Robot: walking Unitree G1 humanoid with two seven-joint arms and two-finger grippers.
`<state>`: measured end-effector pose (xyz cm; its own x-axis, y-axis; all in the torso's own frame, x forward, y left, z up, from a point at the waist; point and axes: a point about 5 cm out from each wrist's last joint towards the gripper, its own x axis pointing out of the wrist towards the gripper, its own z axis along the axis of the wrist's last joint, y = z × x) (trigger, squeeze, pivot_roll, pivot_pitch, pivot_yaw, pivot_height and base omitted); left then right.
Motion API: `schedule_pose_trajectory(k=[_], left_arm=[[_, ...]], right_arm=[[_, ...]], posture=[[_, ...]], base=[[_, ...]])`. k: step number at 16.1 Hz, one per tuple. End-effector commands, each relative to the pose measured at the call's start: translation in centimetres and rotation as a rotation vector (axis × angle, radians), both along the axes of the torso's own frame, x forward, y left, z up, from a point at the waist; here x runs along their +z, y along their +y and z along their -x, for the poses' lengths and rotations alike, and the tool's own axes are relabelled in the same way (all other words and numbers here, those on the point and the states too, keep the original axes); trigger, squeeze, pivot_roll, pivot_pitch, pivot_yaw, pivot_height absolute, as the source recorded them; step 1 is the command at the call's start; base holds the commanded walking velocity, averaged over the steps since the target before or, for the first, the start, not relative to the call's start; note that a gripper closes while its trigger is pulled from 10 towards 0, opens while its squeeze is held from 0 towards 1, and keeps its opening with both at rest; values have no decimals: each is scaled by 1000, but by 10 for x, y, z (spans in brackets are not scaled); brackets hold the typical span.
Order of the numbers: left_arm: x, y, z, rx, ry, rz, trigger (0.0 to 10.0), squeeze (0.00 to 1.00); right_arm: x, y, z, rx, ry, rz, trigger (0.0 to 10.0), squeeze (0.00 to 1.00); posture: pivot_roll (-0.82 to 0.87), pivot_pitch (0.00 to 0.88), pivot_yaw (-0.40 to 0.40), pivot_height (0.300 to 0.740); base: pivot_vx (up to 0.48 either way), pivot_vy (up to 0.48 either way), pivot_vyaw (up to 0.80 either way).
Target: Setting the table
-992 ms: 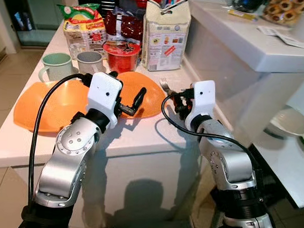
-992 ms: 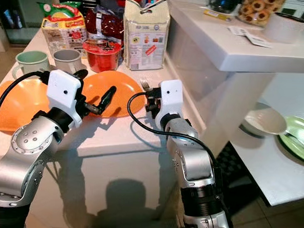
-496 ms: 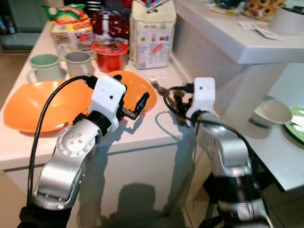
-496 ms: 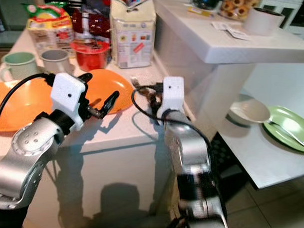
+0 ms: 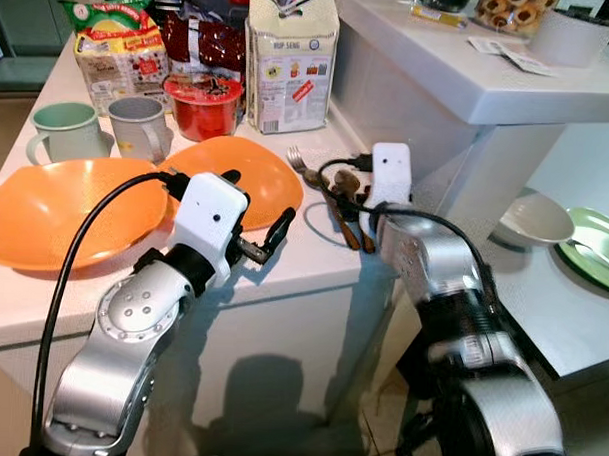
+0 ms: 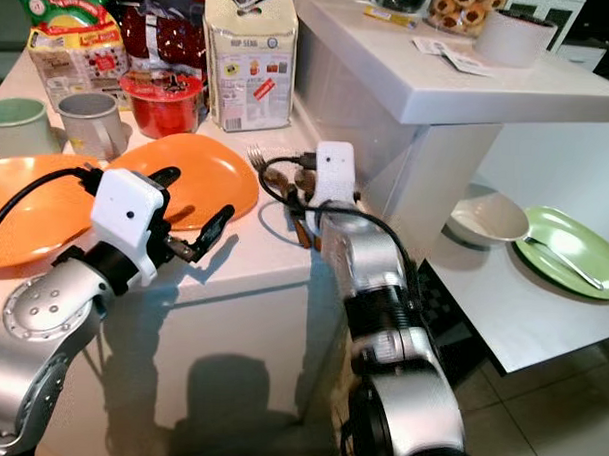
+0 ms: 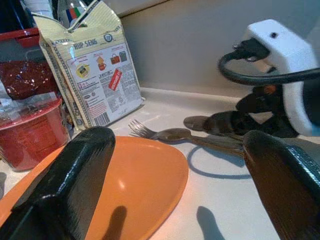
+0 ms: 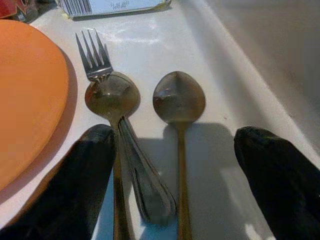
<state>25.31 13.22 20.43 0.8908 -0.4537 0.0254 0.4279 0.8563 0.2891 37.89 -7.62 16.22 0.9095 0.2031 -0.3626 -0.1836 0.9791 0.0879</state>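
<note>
Two orange plates lie on the white counter, one at the far left [image 5: 65, 210] and one in the middle [image 5: 241, 176]. Beside the middle plate lie a fork [image 8: 95, 60], a spoon [image 8: 112, 100] resting over it, and a second spoon [image 8: 178, 100]. My right gripper [image 5: 353, 212] is down at the counter, open, with its fingers [image 8: 80, 185] on either side of the cutlery handles. My left gripper [image 5: 260, 194] hovers open over the near edge of the middle plate [image 7: 135, 180].
Two mugs [image 5: 63, 130], a red cup [image 5: 201, 104], a paper bag [image 5: 290, 57] and snack packets [image 5: 116, 51] crowd the back of the counter. A raised white shelf [image 5: 470, 84] runs along the right. A lower table at the right holds a white bowl [image 5: 533, 218] and a green plate [image 5: 596, 248].
The camera has moved, bringing more of the lower table into view. My right gripper has reached forward and down to the cutlery handles. The left gripper stays open by the plate.
</note>
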Motion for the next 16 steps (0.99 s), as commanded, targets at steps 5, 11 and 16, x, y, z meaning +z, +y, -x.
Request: schedule_pose_trajectory(k=[5, 11, 16], left_arm=[[3, -4, 0, -51, -3, -51, 10000, 0], [10, -3, -10, -68, -34, -61, 10000, 0], [10, -7, -11, -119, -31, -75, 10000, 0]], right_arm=[[-1, 1, -8, 38, 65, -1, 10000, 1000], [9, 5, -17, -29, 81, 12, 10000, 0], [7, 2, -22, -103, 89, -36, 10000, 0]], posture=[[77, 0, -107, 740], [77, 0, -111, 740], [68, 0, -72, 740]], base=[[0, 0, 0], [0, 0, 0], [0, 0, 0]])
